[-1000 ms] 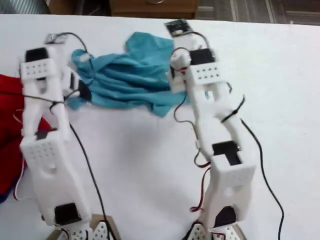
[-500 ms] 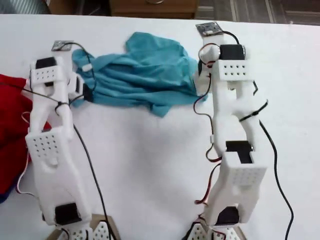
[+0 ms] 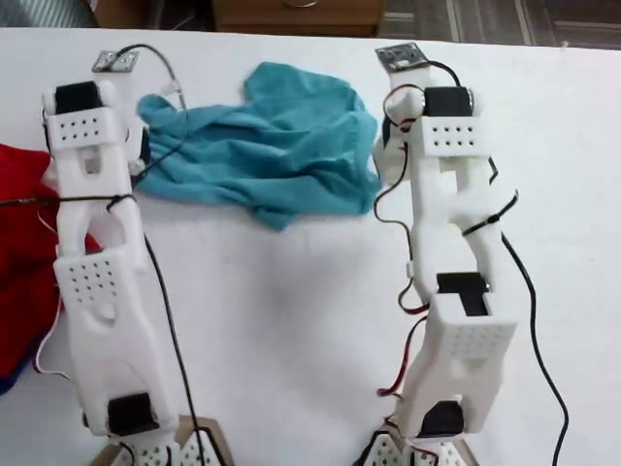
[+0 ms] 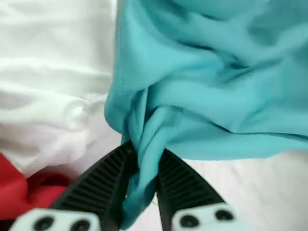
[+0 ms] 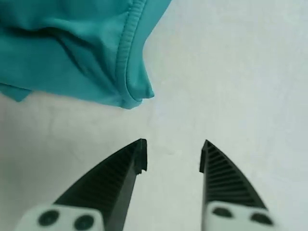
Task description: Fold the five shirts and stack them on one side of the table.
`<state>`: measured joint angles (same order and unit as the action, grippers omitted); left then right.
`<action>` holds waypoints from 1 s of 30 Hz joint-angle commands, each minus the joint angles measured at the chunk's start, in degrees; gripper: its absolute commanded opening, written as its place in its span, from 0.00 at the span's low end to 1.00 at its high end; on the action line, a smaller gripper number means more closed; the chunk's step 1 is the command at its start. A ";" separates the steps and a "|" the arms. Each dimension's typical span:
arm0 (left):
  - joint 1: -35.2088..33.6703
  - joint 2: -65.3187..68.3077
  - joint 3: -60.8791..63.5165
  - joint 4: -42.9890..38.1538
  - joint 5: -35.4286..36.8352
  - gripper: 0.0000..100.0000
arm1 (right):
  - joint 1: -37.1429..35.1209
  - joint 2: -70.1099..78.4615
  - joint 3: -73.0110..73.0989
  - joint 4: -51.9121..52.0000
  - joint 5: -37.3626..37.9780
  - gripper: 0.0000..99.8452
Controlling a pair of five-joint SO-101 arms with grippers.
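Observation:
A crumpled teal shirt [image 3: 272, 146] lies on the white table [image 3: 291, 320] at the far middle, between the two arms. At the shirt's left edge my left gripper [image 3: 143, 160] is shut on a bunched fold of it. In the left wrist view the teal shirt [image 4: 216, 86] runs between the black fingers [image 4: 103, 178] of the left gripper [image 4: 144, 156]. My right gripper [image 3: 384, 165] stands just off the shirt's right edge. In the right wrist view the right gripper [image 5: 173, 149] is open over bare table, a short way from the teal shirt's hemmed corner [image 5: 130, 91].
A red shirt [image 3: 19, 243] lies at the table's left edge beside the left arm, with a bit of blue [image 3: 6, 383] under it. The left wrist view shows rumpled white cloth [image 4: 48, 96] and red cloth [image 4: 29, 192]. Open table lies toward the front.
The right arm swung right, off the shirt, and now rests beside its edge. The left arm moved farther back with the fold in its grip, and the shirt's near corner shifted left.

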<state>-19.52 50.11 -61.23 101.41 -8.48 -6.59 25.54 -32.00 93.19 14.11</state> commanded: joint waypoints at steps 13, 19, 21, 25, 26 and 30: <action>-2.02 -51.87 57.19 -13.36 0.09 0.03 | -21.76 -1.01 0.88 4.18 3.96 0.31; -5.54 -57.14 69.32 -25.05 0.18 0.03 | -24.48 0.48 10.99 -9.45 4.84 0.31; -6.15 -57.23 70.99 -26.90 0.18 0.03 | -24.84 2.15 14.59 -15.78 4.84 0.31; -6.15 -57.41 71.87 -27.43 0.53 0.03 | -24.66 8.22 16.00 -24.48 4.92 0.31; -6.07 -57.49 71.96 -27.25 0.53 0.03 | -24.22 10.07 14.95 -25.63 4.92 0.31; -6.07 -57.58 71.96 -27.08 0.53 0.03 | -22.20 17.27 6.42 -26.33 4.92 0.31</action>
<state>-24.97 -4.22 10.59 75.03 -8.57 -30.59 39.78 -19.16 68.22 18.77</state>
